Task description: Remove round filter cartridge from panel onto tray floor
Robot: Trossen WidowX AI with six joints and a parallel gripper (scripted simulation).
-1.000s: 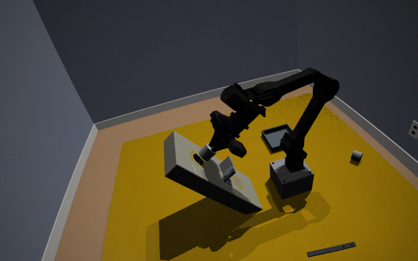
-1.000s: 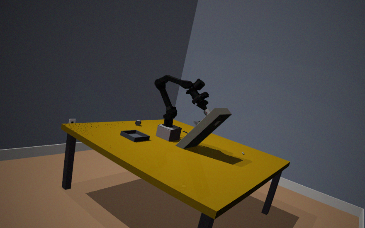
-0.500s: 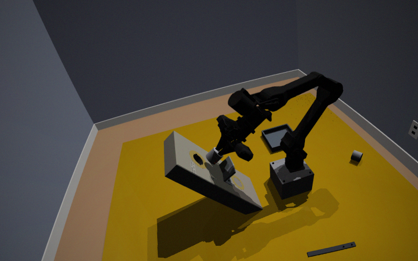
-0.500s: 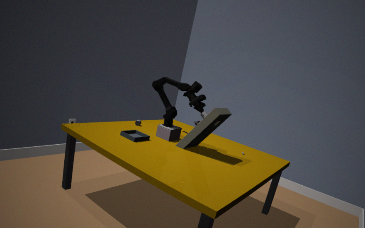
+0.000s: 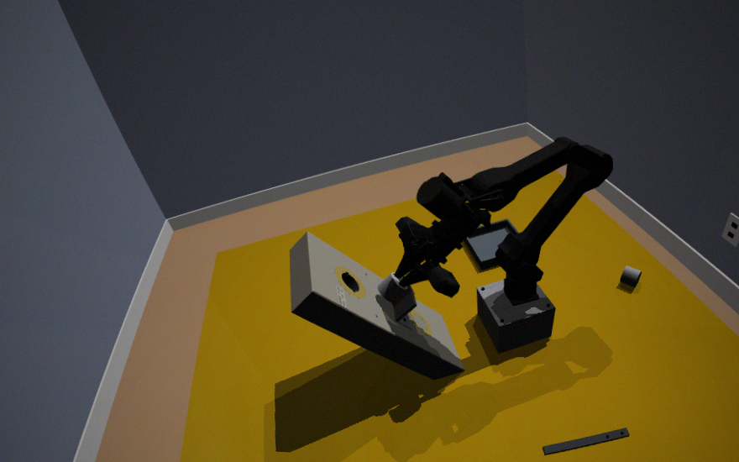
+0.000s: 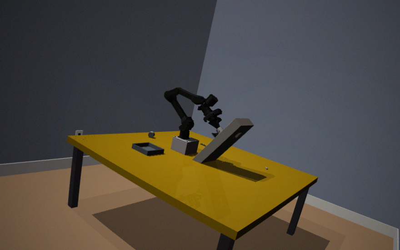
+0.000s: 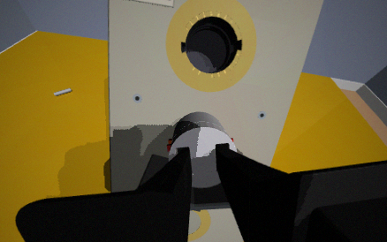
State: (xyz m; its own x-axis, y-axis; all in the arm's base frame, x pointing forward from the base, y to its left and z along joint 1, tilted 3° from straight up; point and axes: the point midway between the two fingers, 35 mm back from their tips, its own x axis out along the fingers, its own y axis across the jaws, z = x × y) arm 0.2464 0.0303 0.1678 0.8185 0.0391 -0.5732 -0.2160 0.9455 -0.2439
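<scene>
Cartridge (image 5: 390, 285) (image 6: 220, 129) (image 7: 206, 139) was out of the service panel (image 5: 323, 270) (image 6: 218, 144) (image 7: 129, 44); in the wrist view its socket (image 5: 350, 280) (image 7: 210, 49) gaped at 12 o'clock. I read the gripper (image 5: 400, 279) (image 6: 217, 126) (image 7: 201, 152) as nearly closed, its narrow-set fingertips bearing on the cartridge at the face slots.

Step in hand, my judgement: set the cartridge on the grey bracket, to grip it anew; the tray (image 5: 481, 266) (image 6: 155, 152) lay at 2 o'clock from the cartridge in the top view. The grey bracket (image 5: 400, 308) stood close at about 5 o'clock there; contact could not be told. I judged it best to draw straight off the sloping face first, then swing, so no lug snagged.

Grip was shallow: even closing force, slow wrist turns. The route needed height over the arm's base (image 5: 524, 333) (image 6: 181, 146) and tray rim. I wanted the cartridge lowered until the floor bore it, fingers opened, then a straight retreat.
</scene>
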